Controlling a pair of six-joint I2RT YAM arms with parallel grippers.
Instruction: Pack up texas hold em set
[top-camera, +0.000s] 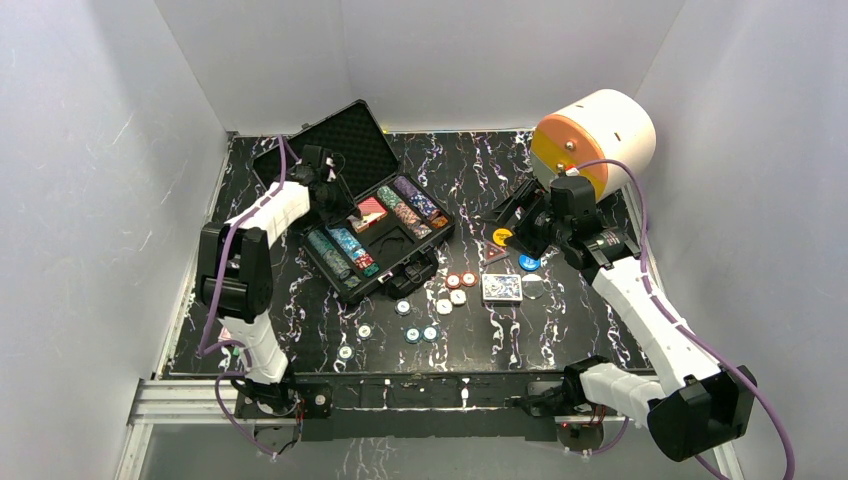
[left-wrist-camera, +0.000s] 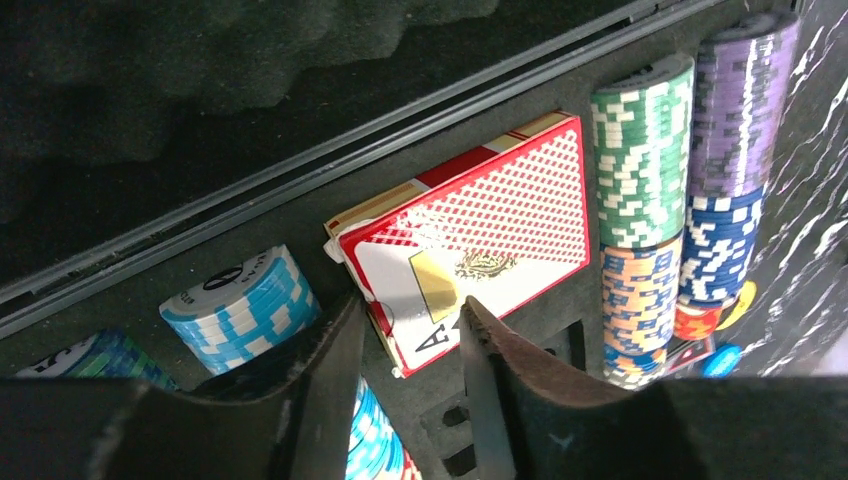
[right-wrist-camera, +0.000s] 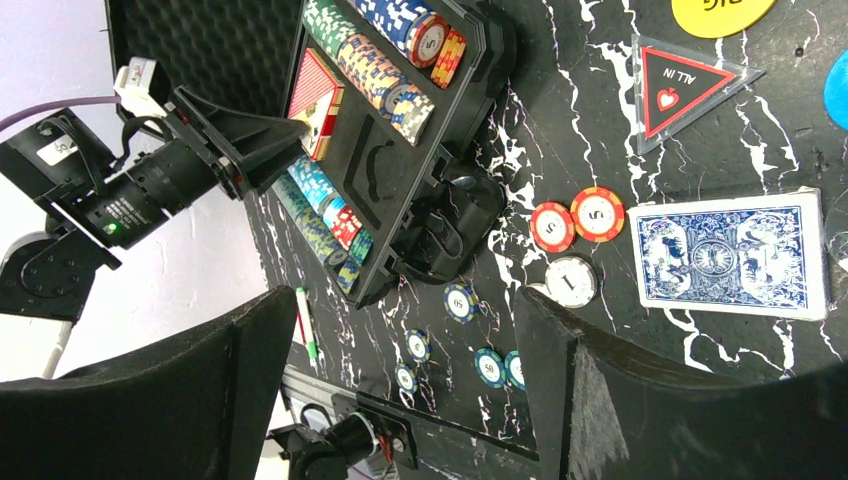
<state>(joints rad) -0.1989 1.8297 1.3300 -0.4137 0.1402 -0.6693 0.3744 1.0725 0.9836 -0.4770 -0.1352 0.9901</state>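
**Black case mostly filled, table not yet cleared**

Black case (top-camera: 350, 140) sits open at the back left of the table (top-camera: 310, 320), lid propped up.

- Chip rows (left-wrist-camera: 643, 150) fill most of the slots.
- Red deck (left-wrist-camera: 470, 230) lies inside, a bit askew. The card pocket beside it looks vacant.
- Left claw (left-wrist-camera: 412, 305) hangs over the red deck's near corner. Fingers are a little apart, with nothing pinched that I can see.
- Right claw (right-wrist-camera: 405, 295) is spread wide and empty, above the table to the right of the case.

Not yet packed, all on the table:
- Blue deck (top-camera: 501, 288), face down, just right of the loose chips.
- Loose chips (top-camera: 451, 300), scattered in front of the case.
- Yellow button (top-camera: 502, 237) and blue button (top-camera: 529, 263).
- Triangular all-in marker (top-camera: 494, 255) left of the two buttons.

My read is that the job is past halfway. The red deck needs seating, the blue deck and stray pieces need collecting, and then the lid has to be shut.
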